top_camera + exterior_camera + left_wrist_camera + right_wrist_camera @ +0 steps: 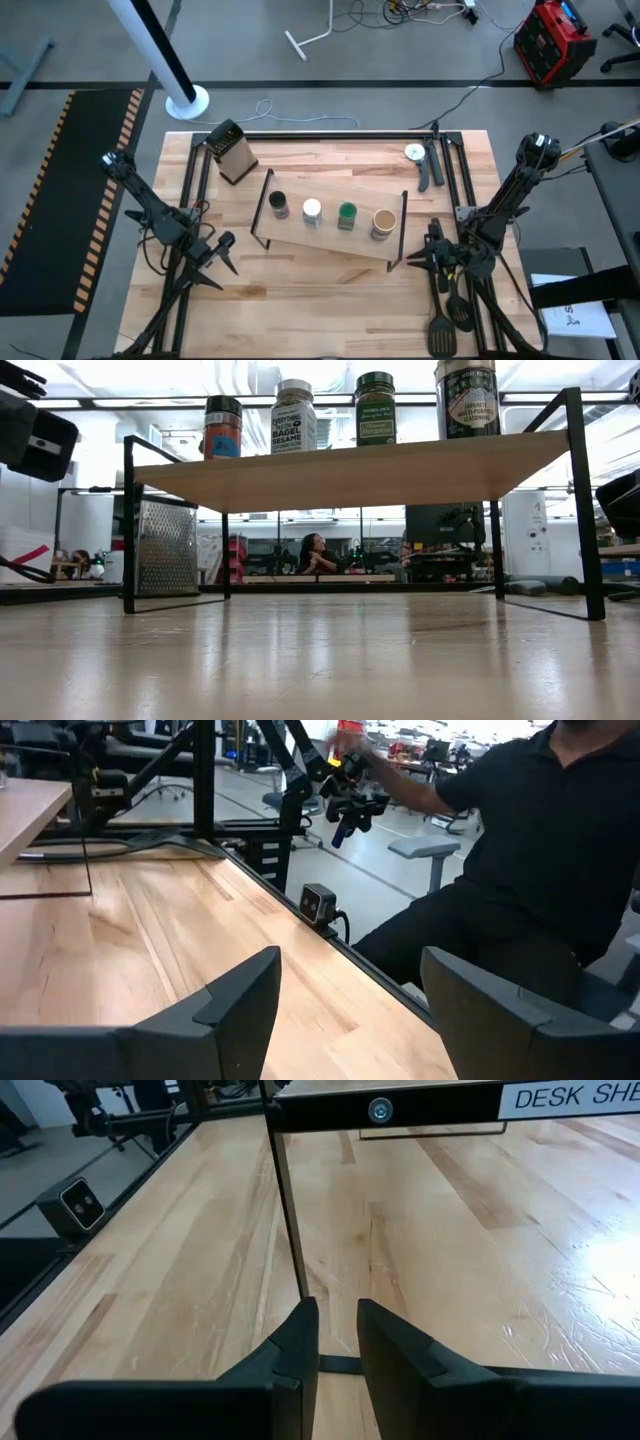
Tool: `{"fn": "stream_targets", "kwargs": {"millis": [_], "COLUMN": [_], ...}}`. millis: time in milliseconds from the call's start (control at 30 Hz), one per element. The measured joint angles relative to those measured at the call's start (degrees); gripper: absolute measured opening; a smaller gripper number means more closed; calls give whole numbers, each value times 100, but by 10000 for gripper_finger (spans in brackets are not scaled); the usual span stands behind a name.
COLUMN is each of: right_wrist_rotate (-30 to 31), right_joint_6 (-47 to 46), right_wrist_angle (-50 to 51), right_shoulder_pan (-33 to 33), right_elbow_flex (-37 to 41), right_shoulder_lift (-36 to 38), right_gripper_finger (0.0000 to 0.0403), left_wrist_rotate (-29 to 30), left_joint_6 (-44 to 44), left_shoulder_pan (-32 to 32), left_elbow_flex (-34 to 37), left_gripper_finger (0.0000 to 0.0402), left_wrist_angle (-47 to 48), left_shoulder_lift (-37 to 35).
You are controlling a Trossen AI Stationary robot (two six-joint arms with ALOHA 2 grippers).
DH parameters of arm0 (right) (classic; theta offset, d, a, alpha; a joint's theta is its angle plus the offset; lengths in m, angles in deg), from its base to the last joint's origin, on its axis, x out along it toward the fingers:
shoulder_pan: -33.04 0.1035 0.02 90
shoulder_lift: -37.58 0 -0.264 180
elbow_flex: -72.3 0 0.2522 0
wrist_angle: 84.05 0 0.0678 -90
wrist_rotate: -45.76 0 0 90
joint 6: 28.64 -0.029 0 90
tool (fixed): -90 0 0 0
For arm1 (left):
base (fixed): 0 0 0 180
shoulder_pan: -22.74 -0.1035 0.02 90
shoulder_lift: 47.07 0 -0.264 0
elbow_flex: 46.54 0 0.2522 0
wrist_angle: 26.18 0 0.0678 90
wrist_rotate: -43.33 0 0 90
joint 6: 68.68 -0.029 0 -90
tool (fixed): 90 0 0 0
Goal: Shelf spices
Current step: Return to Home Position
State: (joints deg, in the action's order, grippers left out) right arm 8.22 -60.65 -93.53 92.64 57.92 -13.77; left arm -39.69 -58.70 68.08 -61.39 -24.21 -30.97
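Note:
The shelf [330, 238], a light-wood board on thin black frame ends, stands mid-table on its frame feet. Four spices stand upright in a row on its top: black lid [278, 203], white lid [312, 210], green lid [346, 213] and tan lid [384, 221]. The low view shows all four jars standing on the board [350, 470]. My left gripper [225, 255] hovers open near the table's left side, nothing between its fingers [250, 990]. My right gripper [418, 258] is slightly open and low, just beside the shelf's right frame end [285, 1200].
A box grater [232, 152] stands at the far left, and a white dial-faced object with a dark handle [418, 160] lies at the far right. Dark spatulas [445, 320] lie at the near right. A person in black [530, 840] is close beyond the table edge.

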Motion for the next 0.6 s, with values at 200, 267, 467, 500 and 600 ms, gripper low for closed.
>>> {"fn": "stream_targets", "kwargs": {"millis": [200,267,467,500,600], "right_wrist_rotate": [-13,-13,-17,-17,-15], "right_joint_6": [0,0,2,2,2], "right_wrist_angle": [0,0,76,72,65], "right_shoulder_pan": [0,0,0,0,0], "right_elbow_flex": [0,2,2,2,2], "right_shoulder_lift": [0,0,493,699,1402], "right_gripper_finger": [68,71,76,75,68], "left_wrist_rotate": [0,0,0,0,-1], "left_joint_6": [-1,-1,-1,-1,-2], "left_shoulder_pan": [0,0,0,0,-1], "left_elbow_flex": [-2,-4,-7,-3,44], "left_gripper_finger": [235,235,228,226,222], "left_wrist_angle": [0,0,0,6,72], "left_shoulder_lift": [186,253,425,418,198]}}
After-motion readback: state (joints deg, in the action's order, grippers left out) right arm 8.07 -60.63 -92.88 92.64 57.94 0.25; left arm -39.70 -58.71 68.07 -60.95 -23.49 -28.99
